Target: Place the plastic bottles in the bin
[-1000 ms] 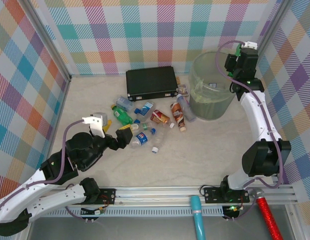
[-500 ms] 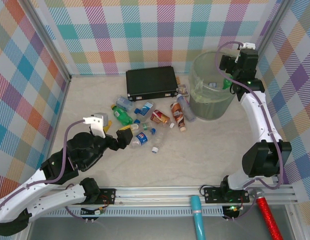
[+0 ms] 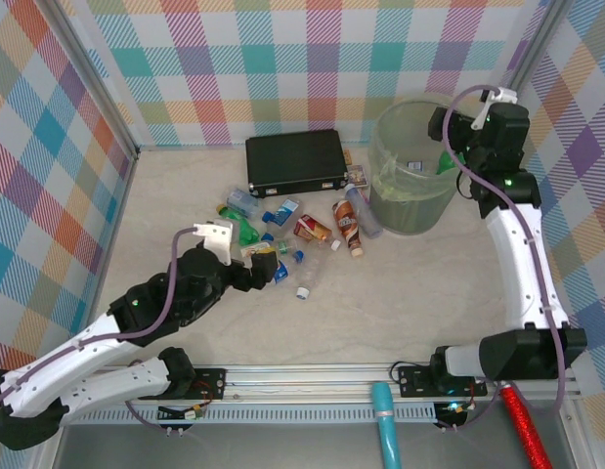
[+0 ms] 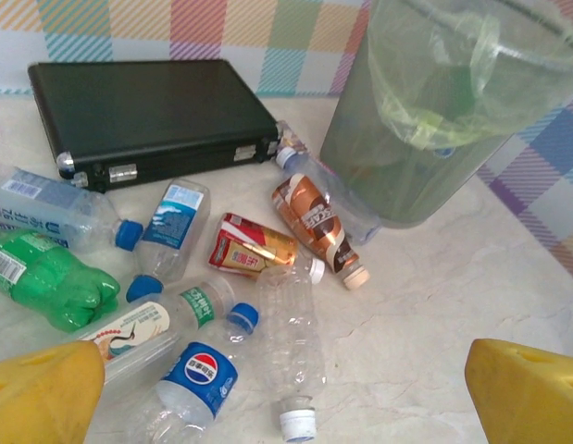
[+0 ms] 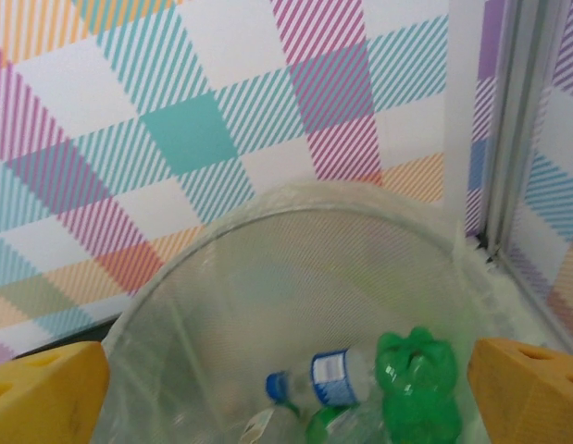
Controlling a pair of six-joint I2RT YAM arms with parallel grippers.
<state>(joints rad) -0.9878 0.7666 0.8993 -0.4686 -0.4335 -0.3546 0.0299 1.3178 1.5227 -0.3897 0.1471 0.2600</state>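
Several plastic bottles lie in a loose pile on the table: a clear one with a white cap (image 4: 291, 342), a Pepsi-labelled one (image 4: 198, 379), a green one (image 4: 45, 282), a brown one (image 4: 314, 227) and a red-gold one (image 4: 254, 248). My left gripper (image 4: 286, 398) hangs open high above the near side of the pile (image 3: 292, 244), its yellow fingers (image 4: 41, 393) wide apart and empty. The pale-green bin (image 3: 411, 181) stands at the back right. My right gripper (image 5: 288, 393) is open over the bin's rim (image 5: 295, 208). Inside lie a green bottle (image 5: 416, 384) and a blue-labelled bottle (image 5: 337, 375).
A flat black case (image 3: 295, 161) lies behind the pile, left of the bin. Checked walls close in the table on three sides, and a metal post (image 5: 513, 120) stands right behind the bin. Bare table lies in front of the bin (image 3: 410, 283).
My left arm has lowered its gripper a little over the pile. My right wrist has swung right at the bin's rim, and a green bottle now lies in the bin.
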